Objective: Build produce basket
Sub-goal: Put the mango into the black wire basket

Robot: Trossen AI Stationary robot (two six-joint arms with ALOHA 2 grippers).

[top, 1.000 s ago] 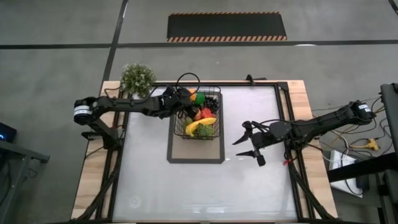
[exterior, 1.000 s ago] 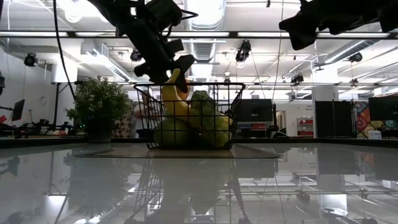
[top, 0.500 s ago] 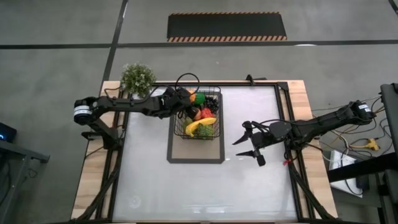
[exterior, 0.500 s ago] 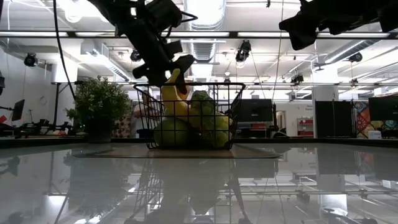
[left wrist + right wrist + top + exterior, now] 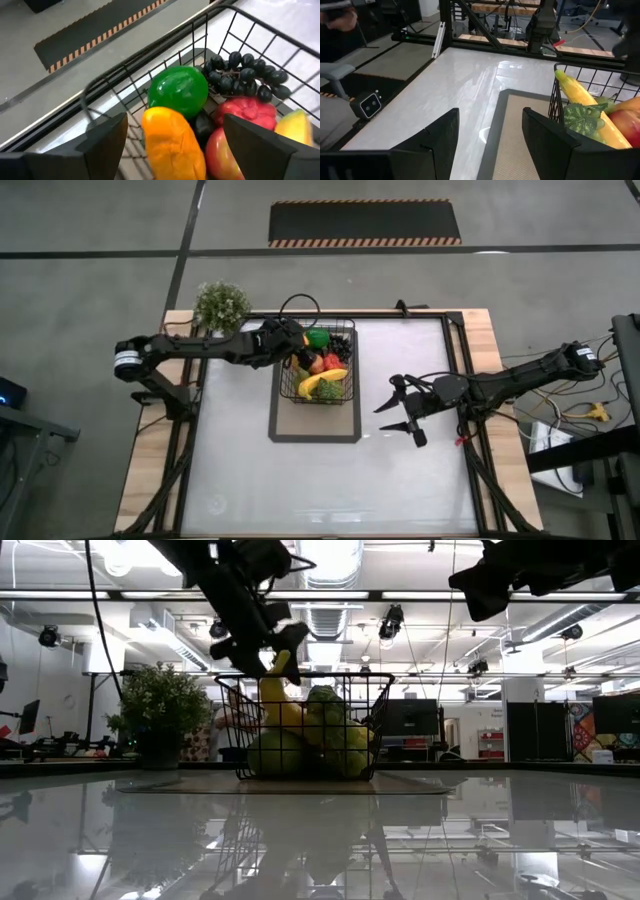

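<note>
**Left gripper spread wide over the loaded basket**

Left gripper (image 5: 292,346) hovers fingers apart, holding nothing, above the far-left corner of the basket (image 5: 344,392). That black wire-mesh basket sits at the far end of a dark-bordered mat (image 5: 314,428), piled with produce (image 5: 210,112): orange piece, green lime, dark grapes, red apple, yellow banana. Right gripper (image 5: 400,416) waits nearby, jaws parted, empty.

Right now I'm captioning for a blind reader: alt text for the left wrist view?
Open left gripper hangs over the black wire basket, above an orange piece, a green lime, dark grapes and red fruit.
</note>
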